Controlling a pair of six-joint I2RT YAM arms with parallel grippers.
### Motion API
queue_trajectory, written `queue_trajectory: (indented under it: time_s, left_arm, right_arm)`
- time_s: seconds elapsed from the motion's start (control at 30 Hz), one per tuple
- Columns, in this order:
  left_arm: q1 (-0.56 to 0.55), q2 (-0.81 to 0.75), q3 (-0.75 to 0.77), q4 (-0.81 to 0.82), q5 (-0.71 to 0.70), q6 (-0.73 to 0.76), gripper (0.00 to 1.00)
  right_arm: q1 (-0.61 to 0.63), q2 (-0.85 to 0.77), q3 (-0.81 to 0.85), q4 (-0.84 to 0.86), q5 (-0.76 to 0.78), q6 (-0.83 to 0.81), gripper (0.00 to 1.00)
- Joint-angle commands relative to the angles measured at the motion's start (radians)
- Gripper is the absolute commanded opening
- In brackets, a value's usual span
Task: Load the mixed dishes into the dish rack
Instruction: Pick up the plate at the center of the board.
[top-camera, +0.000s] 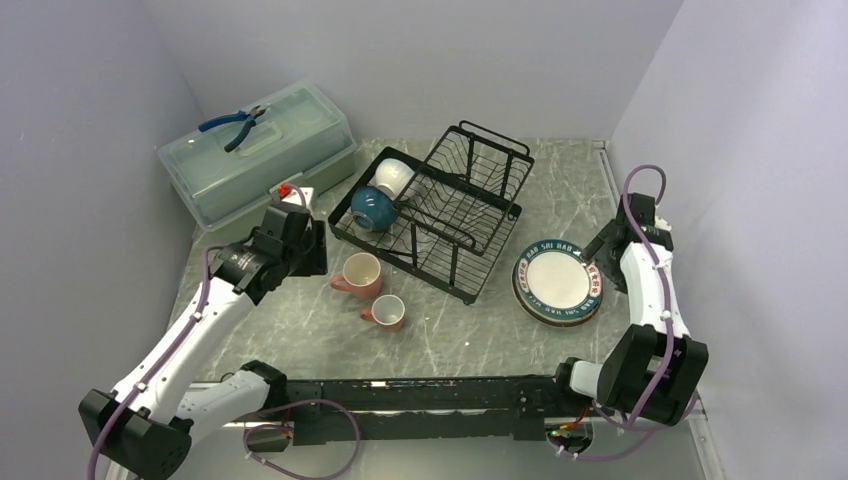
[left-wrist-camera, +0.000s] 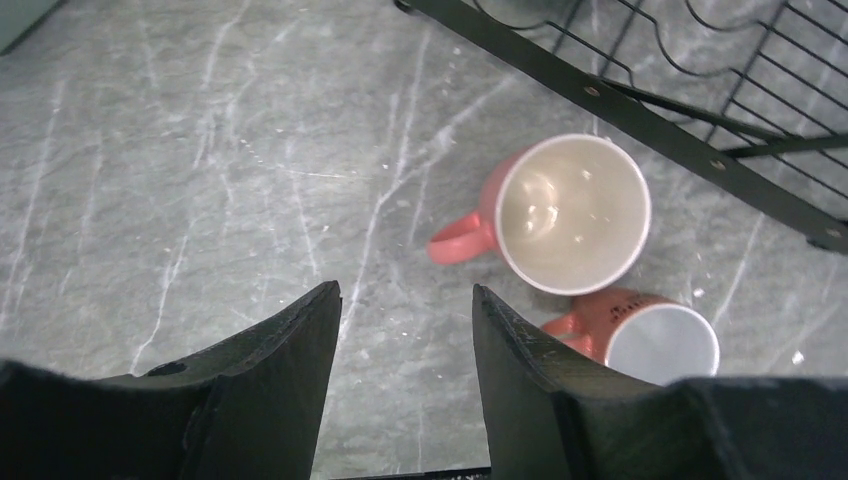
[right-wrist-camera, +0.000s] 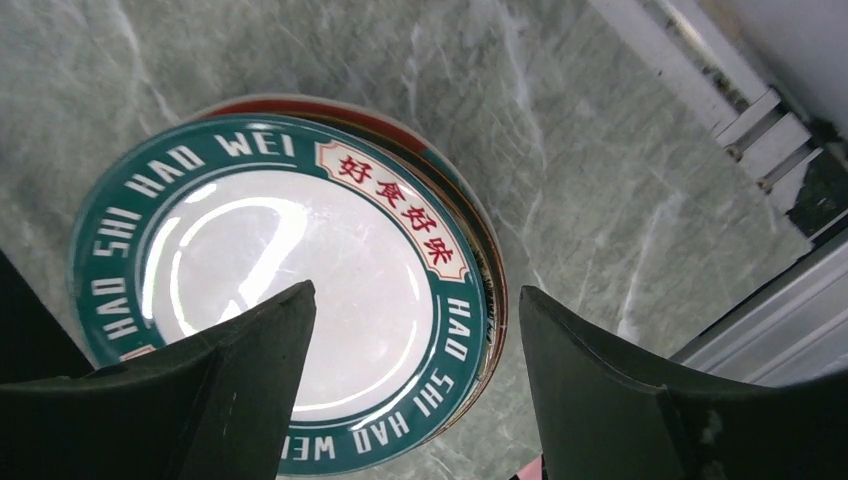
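A black wire dish rack (top-camera: 455, 215) stands mid-table with a white bowl (top-camera: 394, 177) and a blue bowl (top-camera: 374, 208) in its left end. Two pink mugs (top-camera: 361, 274) (top-camera: 386, 312) stand upright in front of it; both show in the left wrist view (left-wrist-camera: 570, 212) (left-wrist-camera: 650, 336). My left gripper (left-wrist-camera: 405, 300) is open and empty, above the table left of the mugs. A stack of plates, topped by the white plate with teal lettered rim (top-camera: 556, 281), lies at the right (right-wrist-camera: 280, 290). My right gripper (right-wrist-camera: 415, 300) is open, above the stack's right edge.
A translucent pale green lidded box (top-camera: 260, 150) stands at the back left with blue-handled pliers (top-camera: 236, 124) on its lid. The grey walls close in on both sides. A metal rail (right-wrist-camera: 760, 300) runs along the table's right edge.
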Motion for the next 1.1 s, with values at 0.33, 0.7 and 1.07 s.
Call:
queue_trajectory:
  time_s: [0.33, 0.7, 1.07]
  left_arm:
    - [-0.078, 0.014, -0.019, 0.064, 0.182, 0.071, 0.55]
    - [-0.083, 0.068, -0.012, 0.065, 0.368, 0.073, 0.52]
    - [-0.083, 0.112, -0.025, 0.076, 0.378, 0.077, 0.51]
  right_arm:
    - [-0.014, -0.053, -0.195, 0.17, -0.071, 0.074, 0.73]
    - [-0.012, -0.072, -0.293, 0.237, -0.099, 0.069, 0.67]
    - [-0.012, -0.121, -0.298, 0.25, -0.17, 0.071, 0.31]
